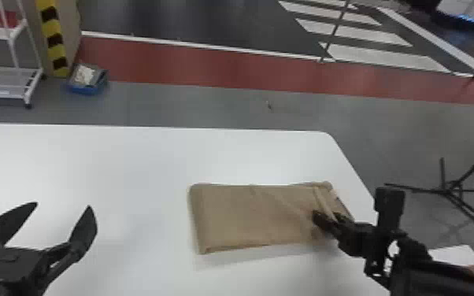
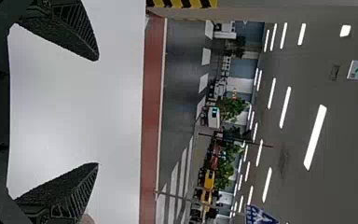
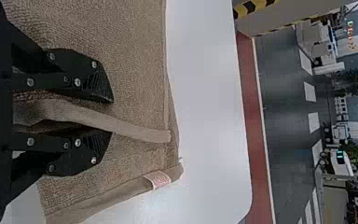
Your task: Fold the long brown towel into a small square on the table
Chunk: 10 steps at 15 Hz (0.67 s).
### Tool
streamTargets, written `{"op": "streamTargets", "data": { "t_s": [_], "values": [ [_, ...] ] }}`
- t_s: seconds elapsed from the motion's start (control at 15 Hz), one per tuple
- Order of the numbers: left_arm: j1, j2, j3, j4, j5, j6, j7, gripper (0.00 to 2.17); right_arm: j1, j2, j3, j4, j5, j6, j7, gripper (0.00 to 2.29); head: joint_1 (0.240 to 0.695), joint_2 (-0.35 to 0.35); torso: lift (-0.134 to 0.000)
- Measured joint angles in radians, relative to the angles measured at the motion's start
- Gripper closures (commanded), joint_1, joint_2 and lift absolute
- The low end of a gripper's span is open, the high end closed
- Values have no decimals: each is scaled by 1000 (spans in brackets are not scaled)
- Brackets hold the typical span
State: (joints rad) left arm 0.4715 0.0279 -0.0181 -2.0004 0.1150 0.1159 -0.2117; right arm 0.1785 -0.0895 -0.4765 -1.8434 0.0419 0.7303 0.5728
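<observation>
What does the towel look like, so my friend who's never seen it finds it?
Find the big white table, then its right-hand side. There, at the right gripper, lies the towel: a flat, oblong bundle with a small pale label. It's brown cloth, unlike that black gripper.

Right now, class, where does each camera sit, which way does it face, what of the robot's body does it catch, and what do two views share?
Head view: on the head, looking forward and down at the table; shows left gripper and right gripper.
Left wrist view: on the left wrist, looking past its own open fingers across the table into the room.
Right wrist view: on the right wrist, looking past its own fingers over the towel.
Head and right wrist views share the towel and right gripper.
</observation>
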Motion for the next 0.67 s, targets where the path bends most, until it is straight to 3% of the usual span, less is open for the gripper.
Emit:
{"op": "streamTargets", "data": {
  "t_s": [0.07, 0.13, 0.2, 0.4, 0.67],
  "values": [
    [0, 1, 0, 0, 0, 0, 0, 70, 0, 0, 0, -1, 0, 1, 0, 1362, 695, -292, -111],
    [0, 1, 0, -1, 0, 0, -1, 70, 1, 1, -1, -2, 0, 2, 1, 1625, 695, -292, -111],
    [0, 1, 0, -1, 0, 0, -1, 70, 1, 1, -2, -2, 0, 2, 1, 1710, 695, -293, -111],
    [0, 1, 0, -1, 0, -1, -1, 70, 0, 1, -6, -2, -8, 5, 0, 1710, 695, -295, -111],
    [1, 1, -1, -1, 2, -6, -1, 70, -7, 0, -33, -44, -96, 8, 4, 1710, 695, -288, -111]
  ]
}}
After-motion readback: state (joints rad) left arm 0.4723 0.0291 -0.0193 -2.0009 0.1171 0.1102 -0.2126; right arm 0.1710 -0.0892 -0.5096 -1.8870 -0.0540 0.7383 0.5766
